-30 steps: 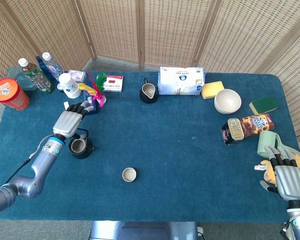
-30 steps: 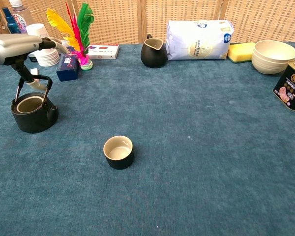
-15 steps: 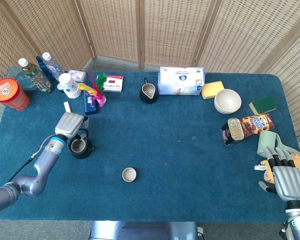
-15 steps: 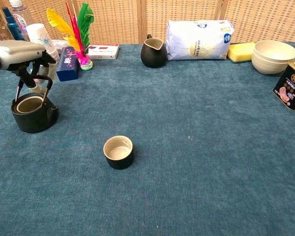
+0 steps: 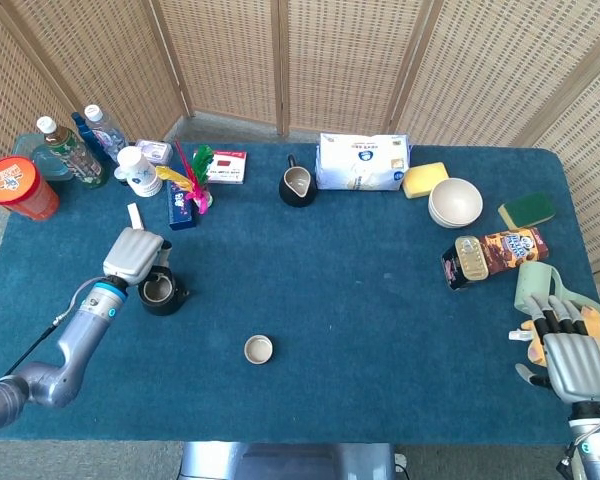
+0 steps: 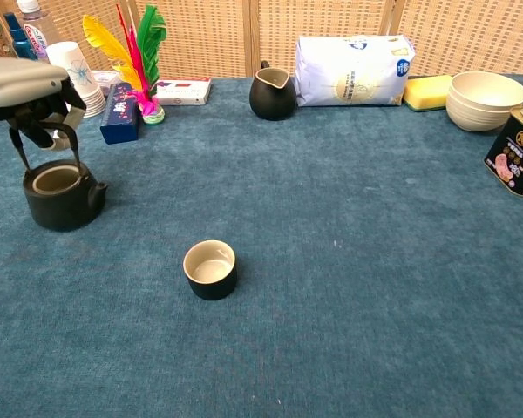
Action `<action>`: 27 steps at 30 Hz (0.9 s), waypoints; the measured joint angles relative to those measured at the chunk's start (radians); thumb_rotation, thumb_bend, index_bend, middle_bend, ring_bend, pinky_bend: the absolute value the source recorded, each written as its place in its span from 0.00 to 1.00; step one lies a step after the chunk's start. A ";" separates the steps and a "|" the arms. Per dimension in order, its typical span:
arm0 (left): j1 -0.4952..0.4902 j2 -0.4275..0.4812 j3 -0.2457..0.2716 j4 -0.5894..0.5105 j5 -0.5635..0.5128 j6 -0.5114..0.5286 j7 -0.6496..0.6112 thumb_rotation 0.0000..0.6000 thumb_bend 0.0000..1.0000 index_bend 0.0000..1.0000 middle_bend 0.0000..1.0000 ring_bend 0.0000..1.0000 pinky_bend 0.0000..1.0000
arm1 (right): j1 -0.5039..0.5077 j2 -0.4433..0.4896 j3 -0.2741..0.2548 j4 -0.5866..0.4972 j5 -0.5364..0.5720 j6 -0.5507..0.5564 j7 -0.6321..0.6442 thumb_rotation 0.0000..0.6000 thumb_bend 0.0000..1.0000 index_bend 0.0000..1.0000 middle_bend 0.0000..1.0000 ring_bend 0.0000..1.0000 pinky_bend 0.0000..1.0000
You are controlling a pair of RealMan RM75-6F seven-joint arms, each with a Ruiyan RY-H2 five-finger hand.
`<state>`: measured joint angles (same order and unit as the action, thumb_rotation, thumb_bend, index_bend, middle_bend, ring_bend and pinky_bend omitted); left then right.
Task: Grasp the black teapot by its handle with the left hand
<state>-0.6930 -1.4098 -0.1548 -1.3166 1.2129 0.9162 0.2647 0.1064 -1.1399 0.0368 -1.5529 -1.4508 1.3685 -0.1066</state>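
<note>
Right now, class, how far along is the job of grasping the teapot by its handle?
Done: the left robot hand has its fingers curled round the handle of the teapot. In hand: that grip; whether the teapot is off the table is unclear. Left: nothing obvious. The right robot hand is idle.

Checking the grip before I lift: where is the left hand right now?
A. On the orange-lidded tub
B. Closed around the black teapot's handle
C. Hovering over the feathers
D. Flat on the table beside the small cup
B: the left hand has its fingers wrapped around the handle of the black teapot.
</note>
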 measured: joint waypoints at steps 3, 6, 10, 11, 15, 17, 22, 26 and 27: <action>0.012 0.026 0.016 -0.036 0.080 0.054 -0.017 1.00 0.37 0.71 0.85 0.81 0.97 | 0.001 -0.002 0.000 -0.001 0.002 -0.003 -0.005 1.00 0.00 0.00 0.00 0.00 0.00; 0.023 0.054 0.035 -0.087 0.165 0.112 -0.029 1.00 0.36 0.72 0.85 0.80 0.97 | 0.002 -0.003 -0.001 -0.001 0.002 -0.003 -0.007 1.00 0.00 0.00 0.00 0.00 0.00; 0.032 0.087 0.054 -0.162 0.239 0.168 -0.023 1.00 0.35 0.72 0.85 0.80 0.97 | 0.001 -0.001 0.000 -0.003 0.005 -0.003 -0.006 1.00 0.00 0.00 0.00 0.00 0.00; 0.033 0.093 0.056 -0.178 0.247 0.173 -0.016 1.00 0.35 0.72 0.85 0.80 0.97 | 0.001 -0.001 0.000 -0.003 0.005 -0.003 -0.005 1.00 0.00 0.00 0.00 0.00 0.00; 0.034 0.113 0.063 -0.252 0.269 0.188 0.039 1.00 0.34 0.72 0.85 0.80 0.97 | 0.001 0.002 0.001 -0.004 0.005 -0.002 0.001 1.00 0.00 0.00 0.00 0.00 0.00; 0.033 0.120 0.063 -0.285 0.275 0.192 0.069 1.00 0.34 0.72 0.85 0.80 0.97 | 0.001 0.003 0.001 -0.005 0.005 0.000 0.003 1.00 0.00 0.00 0.00 0.00 0.00; 0.032 0.126 0.065 -0.343 0.287 0.197 0.123 1.00 0.33 0.72 0.85 0.79 0.97 | 0.000 0.006 0.002 -0.005 0.006 0.001 0.010 1.00 0.00 0.00 0.00 0.00 0.00; 0.033 0.128 0.071 -0.364 0.300 0.201 0.139 1.00 0.32 0.72 0.85 0.79 0.97 | 0.000 0.008 0.003 -0.006 0.006 0.002 0.011 1.00 0.00 0.00 0.00 0.00 0.00; 0.033 0.128 0.072 -0.364 0.301 0.202 0.143 1.00 0.32 0.72 0.85 0.79 0.97 | 0.000 0.008 0.003 -0.006 0.006 0.002 0.011 1.00 0.00 0.00 0.00 0.00 0.00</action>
<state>-0.6599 -1.2822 -0.0829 -1.6802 1.5142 1.1185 0.4073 0.1063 -1.1320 0.0397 -1.5593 -1.4451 1.3708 -0.0956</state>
